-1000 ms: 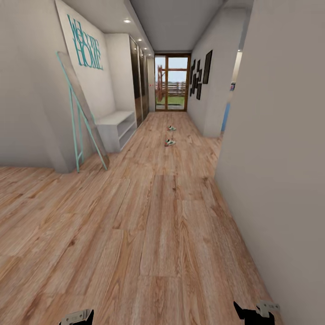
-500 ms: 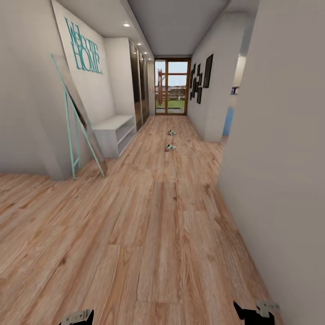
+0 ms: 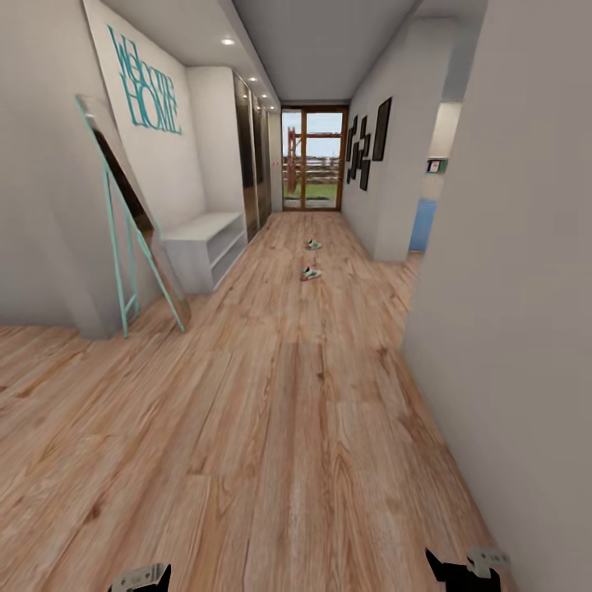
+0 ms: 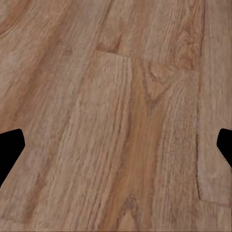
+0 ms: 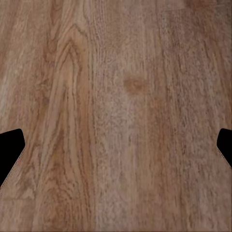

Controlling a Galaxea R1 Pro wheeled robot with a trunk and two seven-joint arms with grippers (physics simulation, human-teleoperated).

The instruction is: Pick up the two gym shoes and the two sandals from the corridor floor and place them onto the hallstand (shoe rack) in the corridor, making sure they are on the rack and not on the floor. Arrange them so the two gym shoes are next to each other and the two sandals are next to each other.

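Two gym shoes lie far down the corridor floor (image 3: 279,427), the nearer one (image 3: 310,273) a little closer than the farther one (image 3: 313,244). They look white with green and red touches, and are small at this distance. The hallstand (image 3: 201,245), a low pale bench with open shelves, stands against the left wall, left of the shoes. The sandals are out of view. My left gripper (image 3: 152,577) and right gripper (image 3: 460,571) hang low over bare planks, far from the shoes. In the wrist views the left gripper (image 4: 116,150) and right gripper (image 5: 116,150) are open, dark fingertips (image 4: 9,145) wide apart and empty.
A teal-framed mirror (image 3: 131,238) leans on the left wall corner before the hallstand. A white wall (image 3: 510,288) runs close along my right. Dark wardrobe doors (image 3: 251,164) follow the hallstand, and a glass door (image 3: 312,158) ends the corridor. A side opening (image 3: 427,205) lies right.
The whole head view has shifted as the camera rolled forward; the mirror and the hallstand sit further left and larger. Both grippers hold the same place in the picture.
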